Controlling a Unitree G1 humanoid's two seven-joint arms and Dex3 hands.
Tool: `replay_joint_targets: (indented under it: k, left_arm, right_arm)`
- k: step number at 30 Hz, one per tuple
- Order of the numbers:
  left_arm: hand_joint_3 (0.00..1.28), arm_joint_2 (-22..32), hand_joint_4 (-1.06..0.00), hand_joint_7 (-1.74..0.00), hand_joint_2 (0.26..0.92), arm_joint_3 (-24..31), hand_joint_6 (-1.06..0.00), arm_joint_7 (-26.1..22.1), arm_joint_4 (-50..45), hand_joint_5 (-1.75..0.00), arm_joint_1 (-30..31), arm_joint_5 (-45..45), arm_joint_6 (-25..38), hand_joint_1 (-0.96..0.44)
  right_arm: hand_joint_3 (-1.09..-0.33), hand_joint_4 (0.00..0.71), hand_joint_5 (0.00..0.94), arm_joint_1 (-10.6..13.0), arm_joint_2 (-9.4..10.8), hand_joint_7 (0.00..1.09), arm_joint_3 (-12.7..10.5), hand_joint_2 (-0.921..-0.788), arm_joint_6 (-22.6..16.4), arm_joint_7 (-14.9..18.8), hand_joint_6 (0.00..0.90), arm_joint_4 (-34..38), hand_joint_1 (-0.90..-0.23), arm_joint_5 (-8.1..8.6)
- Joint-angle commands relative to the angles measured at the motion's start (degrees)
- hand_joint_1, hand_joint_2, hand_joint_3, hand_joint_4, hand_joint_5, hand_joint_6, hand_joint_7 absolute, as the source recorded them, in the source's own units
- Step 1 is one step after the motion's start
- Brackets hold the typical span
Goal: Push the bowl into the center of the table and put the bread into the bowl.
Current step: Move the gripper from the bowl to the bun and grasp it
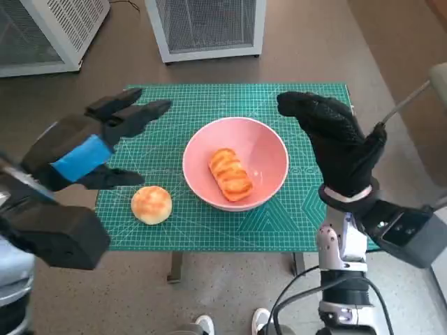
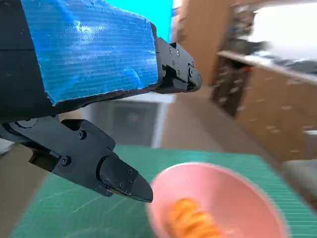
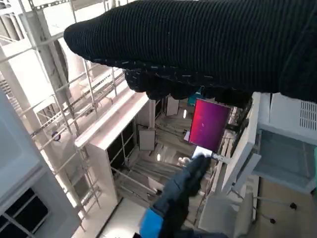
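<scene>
A pink bowl (image 1: 262,150) stands near the middle of the green cutting mat (image 1: 174,105), with a long striped bread (image 1: 230,174) lying inside it. A round bun (image 1: 151,204) sits on the mat to the bowl's left, near the front edge. My left hand (image 1: 91,143) hovers above the mat's left edge, fingers spread and holding nothing. My right hand (image 1: 335,139) is raised just right of the bowl, also holding nothing. The left wrist view shows the bowl (image 2: 233,191) and bread (image 2: 190,223) beyond the black fingers (image 2: 119,178). The glove (image 3: 198,44) covers the top of the right wrist view.
Two white perforated cabinets (image 1: 206,28) (image 1: 49,31) stand on the floor behind the table. A person's shoes (image 1: 202,324) show at the front edge. A pale object (image 1: 440,77) sits at the far right. My left hand (image 3: 173,198) appears in the right wrist view.
</scene>
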Motion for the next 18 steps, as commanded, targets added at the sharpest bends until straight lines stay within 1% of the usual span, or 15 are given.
replay_joint_targets:
  k: [1, 4, 8, 10, 13, 18]
  left_arm:
    - [0.00, 2.63, -0.15, -0.06, 0.750, 1.94, -0.29, -1.68, -1.89, 0.00, 3.80, -1.12, 0.80, -0.24]
    - [0.00, 4.01, -0.14, -0.05, 0.733, 2.59, -0.29, -3.90, -4.11, 0.00, 6.48, -1.61, 2.95, -0.24]
    - [0.00, 5.42, -0.14, -0.04, 0.718, 2.47, -0.28, -6.06, -6.50, 0.00, 8.37, -1.91, 5.97, -0.24]
    - [0.00, 5.95, -0.13, -0.04, 0.710, 2.29, -0.28, -6.86, -7.44, 0.00, 9.10, -1.91, 7.33, -0.24]
    - [0.00, 6.35, -0.13, -0.03, 0.705, 2.07, -0.28, -7.61, -8.51, 0.00, 10.12, -2.00, 8.82, -0.24]
    - [0.00, 6.17, -0.13, -0.02, 0.700, 1.49, -0.28, -7.97, -8.64, 0.00, 11.82, -2.58, 9.47, -0.21]
  right_arm:
    - [-0.475, 0.260, 0.002, 1.28, 0.05, 0.63, 0.26, -0.921, 0.87, -0.58, 0.043, -0.24, -0.399, -0.27]
    - [-0.475, 0.259, 0.002, 1.28, 0.22, 0.63, 0.52, -0.921, 1.02, -1.01, 0.042, -0.46, -0.399, -0.57]
    - [-0.479, 0.257, 0.001, 1.24, 0.26, 0.64, 0.83, -0.921, 1.07, -1.41, 0.040, -0.60, -0.401, -0.94]
    - [-0.491, 0.257, 0.000, 1.27, 0.16, 0.66, 0.98, -0.916, 1.20, -1.50, 0.029, -0.73, -0.401, -1.00]
    - [-0.500, 0.256, 0.000, 1.39, 0.02, 0.68, 1.16, -0.913, 1.47, -1.59, 0.022, -1.01, -0.401, -0.98]
    - [-0.510, 0.257, 0.000, 1.55, -0.23, 0.69, 1.30, -0.909, 1.87, -1.51, 0.014, -1.16, -0.401, -0.84]
